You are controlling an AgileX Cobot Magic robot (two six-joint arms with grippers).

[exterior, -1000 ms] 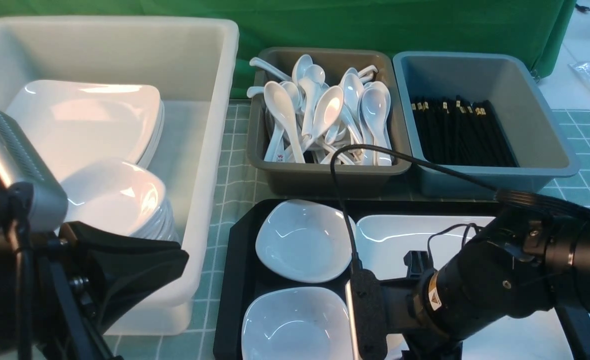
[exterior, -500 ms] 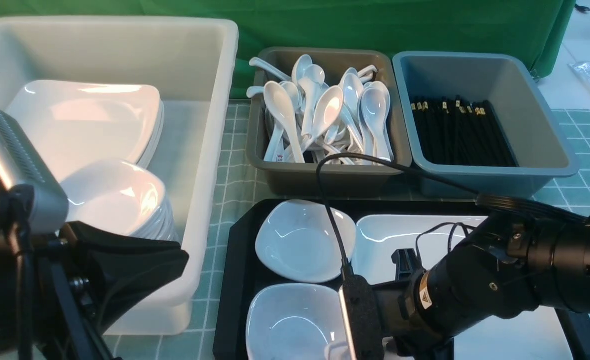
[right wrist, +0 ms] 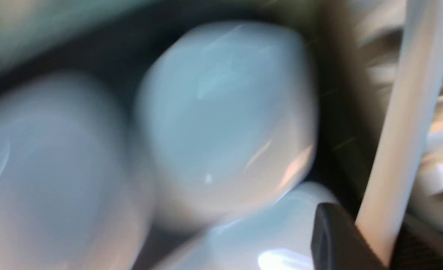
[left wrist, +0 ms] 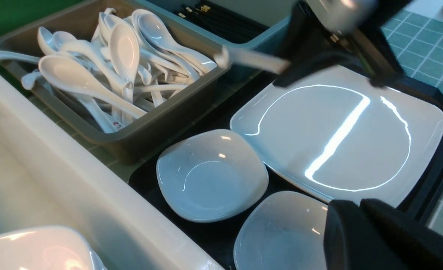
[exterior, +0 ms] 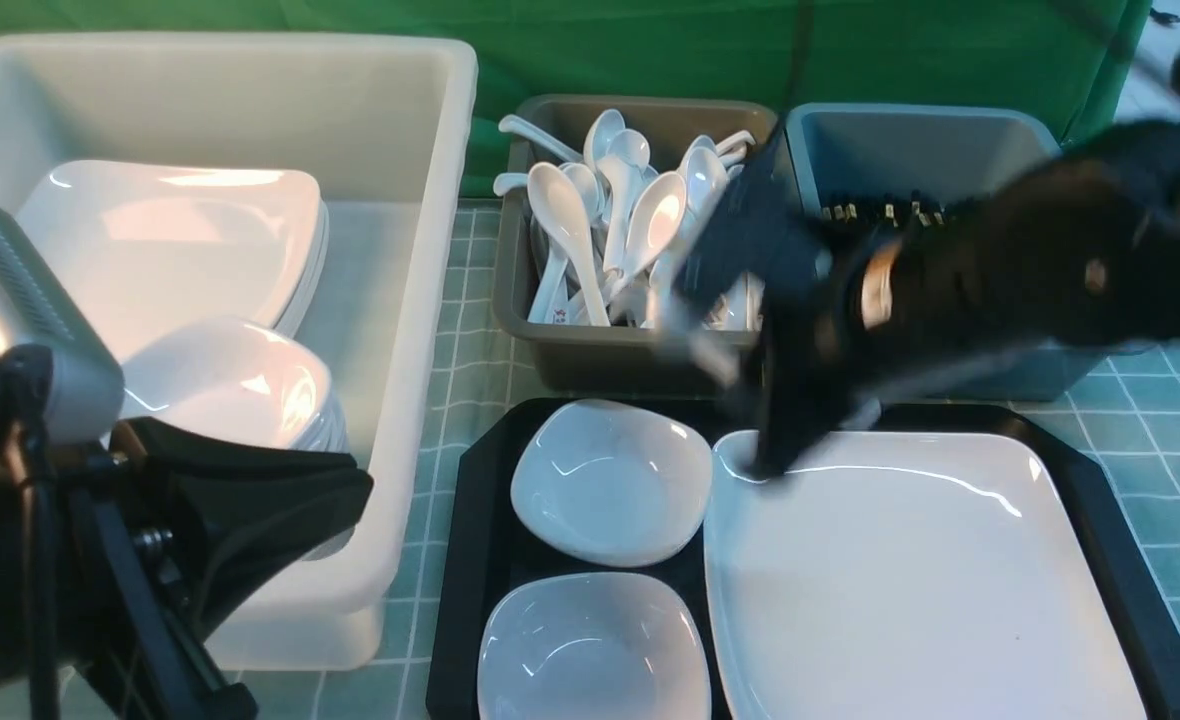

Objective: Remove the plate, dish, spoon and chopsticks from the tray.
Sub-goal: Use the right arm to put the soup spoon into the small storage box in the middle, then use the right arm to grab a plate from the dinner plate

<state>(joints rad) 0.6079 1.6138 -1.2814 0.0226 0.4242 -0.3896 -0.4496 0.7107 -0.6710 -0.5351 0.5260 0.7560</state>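
**Spoon lifted off, plate and dishes left to clear**

Front view: my right hand (exterior: 765, 400) is a dark smear above the far edge of the tray (exterior: 460, 560). It holds the spoon (exterior: 695, 345), which shows as a white blur in front of the brown tub (exterior: 600, 365) full of other spoons. I judge the spoon is off the tray but not yet dropped. The plate (exterior: 910, 580) lies flat on the tray's right half. The far dish (exterior: 610, 480) and the near dish (exterior: 595, 650) sit on its left half. I see no chopsticks on the tray. The only black sticks (exterior: 850, 212) are in the blue tub (exterior: 910, 150), and I cannot tell whether the task's pair is among them. My left hand (exterior: 350, 510) is raised beside the white bin (exterior: 440, 200), carrying nothing.

Left wrist view: the left hand's (left wrist: 359, 210) jaws are pressed together and empty, above the near dish (left wrist: 281, 232). The spoon (left wrist: 251, 60) sticks out of the right hand (left wrist: 293, 69), level with the brown tub's (left wrist: 157, 131) rim. The plate (left wrist: 341, 131) and far dish (left wrist: 210, 174) are untouched.

Right wrist view: everything is badly blurred, but the spoon's (right wrist: 398, 123) white handle runs between the dark pads (right wrist: 334, 240), pinched narrow.

So I count one item nearly done and three pieces left.
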